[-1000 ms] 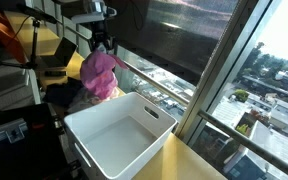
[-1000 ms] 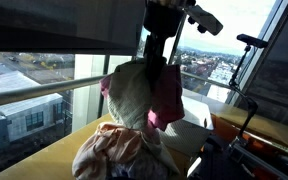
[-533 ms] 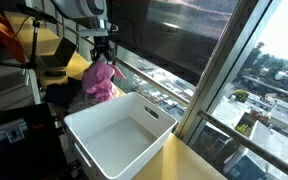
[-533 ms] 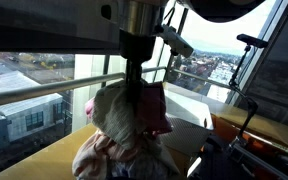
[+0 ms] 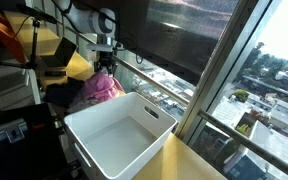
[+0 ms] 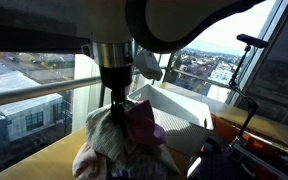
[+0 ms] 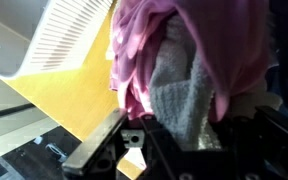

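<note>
My gripper hangs low over a heap of clothes next to the white plastic basket. It is shut on a bundle of pink cloth and grey towelling. In the wrist view the gripper has the grey towel filling the gap between its black fingers, with the pink cloth draped beyond it. In an exterior view the gripper presses down into the bundle, which rests on the heap.
The basket is empty and stands on a yellow table by a big window with a rail. More clothes lie beside the basket. Tripods and gear stand behind.
The gripper has come down with the pink and grey bundle, from hanging in the air to resting on the clothes heap beside the basket.
</note>
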`<state>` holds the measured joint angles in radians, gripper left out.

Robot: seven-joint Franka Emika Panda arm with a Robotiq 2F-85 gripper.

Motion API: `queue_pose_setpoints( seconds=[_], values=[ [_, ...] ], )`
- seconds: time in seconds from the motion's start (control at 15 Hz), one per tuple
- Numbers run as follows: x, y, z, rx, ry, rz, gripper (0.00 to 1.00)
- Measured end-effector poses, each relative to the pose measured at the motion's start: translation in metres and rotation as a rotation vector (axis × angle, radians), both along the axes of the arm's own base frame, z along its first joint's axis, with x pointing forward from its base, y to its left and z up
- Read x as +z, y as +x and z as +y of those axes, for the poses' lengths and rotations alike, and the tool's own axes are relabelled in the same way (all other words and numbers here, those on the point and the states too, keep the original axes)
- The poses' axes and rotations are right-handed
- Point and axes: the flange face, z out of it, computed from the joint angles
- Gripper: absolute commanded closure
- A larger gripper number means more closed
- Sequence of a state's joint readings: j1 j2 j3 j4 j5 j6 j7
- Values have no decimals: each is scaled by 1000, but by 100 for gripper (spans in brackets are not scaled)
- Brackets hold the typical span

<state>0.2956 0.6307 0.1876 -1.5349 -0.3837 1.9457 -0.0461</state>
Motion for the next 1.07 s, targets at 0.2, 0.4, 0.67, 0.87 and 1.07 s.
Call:
queue_pose_setpoints(
  seconds=[0.2,0.4,0.67,0.87,1.07],
  values=[
    [-34,-7,8,-10,8,62,96],
    [-56,-16,17,-18,21,112,96],
    [-70,-23,16,-42,24,164,85],
    [-73,-24,11,-58,29,178,51],
    [-66,-21,1,-85,40,183,30]
  ],
)
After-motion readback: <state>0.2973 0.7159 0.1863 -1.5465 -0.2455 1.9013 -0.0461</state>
